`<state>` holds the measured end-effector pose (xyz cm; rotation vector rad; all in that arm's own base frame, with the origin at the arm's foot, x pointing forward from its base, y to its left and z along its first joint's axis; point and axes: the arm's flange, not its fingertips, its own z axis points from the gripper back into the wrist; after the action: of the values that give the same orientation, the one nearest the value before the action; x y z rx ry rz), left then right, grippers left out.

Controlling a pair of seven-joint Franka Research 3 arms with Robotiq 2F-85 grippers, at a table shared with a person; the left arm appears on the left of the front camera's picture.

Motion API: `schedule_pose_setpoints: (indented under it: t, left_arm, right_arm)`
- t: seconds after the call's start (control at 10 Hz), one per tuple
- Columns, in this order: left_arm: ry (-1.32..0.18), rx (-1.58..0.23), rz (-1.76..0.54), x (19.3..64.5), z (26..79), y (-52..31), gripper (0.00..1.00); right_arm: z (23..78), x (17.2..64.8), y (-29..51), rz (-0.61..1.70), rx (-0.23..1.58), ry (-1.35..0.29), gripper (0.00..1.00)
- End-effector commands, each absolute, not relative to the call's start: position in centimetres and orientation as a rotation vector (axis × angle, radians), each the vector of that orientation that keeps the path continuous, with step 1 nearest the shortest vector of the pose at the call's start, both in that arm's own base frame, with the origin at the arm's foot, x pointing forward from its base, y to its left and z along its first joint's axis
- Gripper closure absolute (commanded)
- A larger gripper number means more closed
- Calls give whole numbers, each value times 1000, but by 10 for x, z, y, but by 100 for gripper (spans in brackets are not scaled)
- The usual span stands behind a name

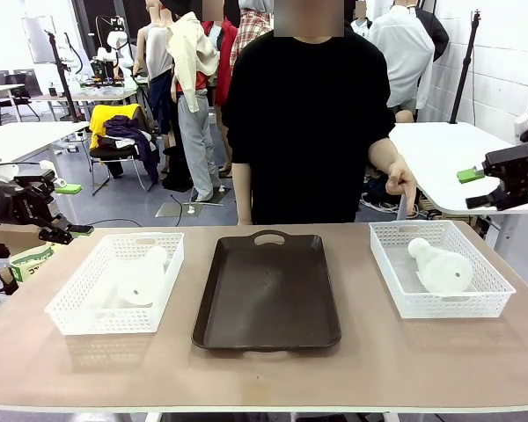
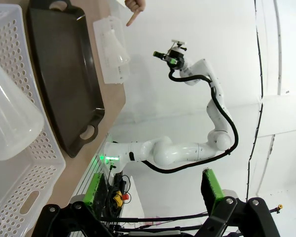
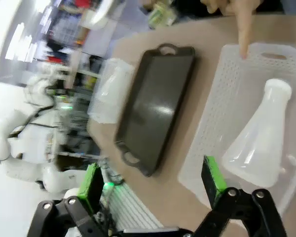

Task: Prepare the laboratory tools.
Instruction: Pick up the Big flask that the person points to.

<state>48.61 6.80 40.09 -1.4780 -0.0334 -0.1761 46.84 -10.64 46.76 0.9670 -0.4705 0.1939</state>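
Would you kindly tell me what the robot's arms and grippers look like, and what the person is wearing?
Both arms are glossy white with rounded joints; a black cable runs along the right arm. The left gripper and right gripper are black, two-fingered, with bright green pads. The person wears a black short-sleeved top.

Frosted white: left flask, right flask — white lattice: left basket, right basket — dark brown tray.

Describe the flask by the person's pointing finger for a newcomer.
Right of the dark brown tray sits a white lattice basket. The frosted flask lies on its side inside. Unlike the left basket's flask, a person's finger points at its basket.
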Motion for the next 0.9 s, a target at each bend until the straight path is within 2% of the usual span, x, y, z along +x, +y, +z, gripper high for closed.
schedule_pose_setpoints:
  t: [0.0,0.2,0.5,0.6,0.8]
  left_arm:
    - [-28,-1463,-183,485,401,70,0]
    - [-28,-1463,-183,485,401,70,0]
    - [-28,-1463,-183,485,401,70,0]
    - [-28,-1463,-183,485,401,70,0]
    - [-28,-1463,-183,485,401,70,0]
  right_arm:
    - [495,484,-76,167,620,-433,0]
    - [496,521,-45,141,361,-339,0]
    - [464,566,0,172,53,-235,0]
    - [450,574,12,174,-6,-217,0]
    - [433,586,26,184,5,-176,0]
